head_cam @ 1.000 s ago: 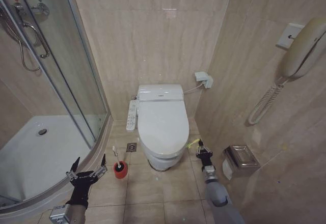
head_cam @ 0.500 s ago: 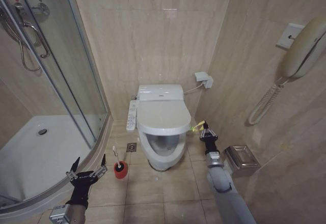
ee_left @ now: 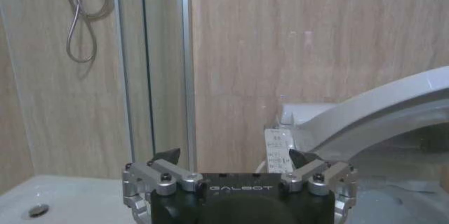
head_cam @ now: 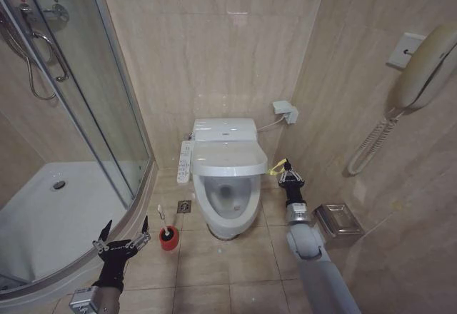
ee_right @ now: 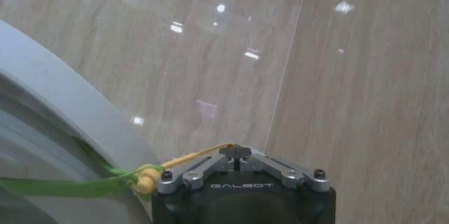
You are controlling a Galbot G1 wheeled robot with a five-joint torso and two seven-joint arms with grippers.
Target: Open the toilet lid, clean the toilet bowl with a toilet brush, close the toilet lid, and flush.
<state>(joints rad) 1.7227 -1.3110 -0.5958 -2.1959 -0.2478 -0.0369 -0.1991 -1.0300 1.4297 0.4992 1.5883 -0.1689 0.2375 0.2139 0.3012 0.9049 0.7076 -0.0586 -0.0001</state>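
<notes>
Toilet lid (head_cam: 224, 161), glossy white, is partly raised above the toilet bowl (head_cam: 230, 203), leaving the bowl's inside visible beneath its front edge. A yellow-green loop (head_cam: 275, 166) tied to the lid's right edge runs to the right gripper (head_cam: 289, 175), whose fingers are clenched on the loop just beside the lid. The bowl stands against the beige tiled back wall, with a white button panel (head_cam: 185, 161) on its left side. On the floor left of the bowl, the toilet brush (head_cam: 163, 220) stands in a small red cup holder (head_cam: 168, 237). Nearer the camera, beside the shower tray (head_cam: 43, 214), the left gripper (head_cam: 121, 238) hovers with its fingers spread apart, grasping nothing.
</notes>
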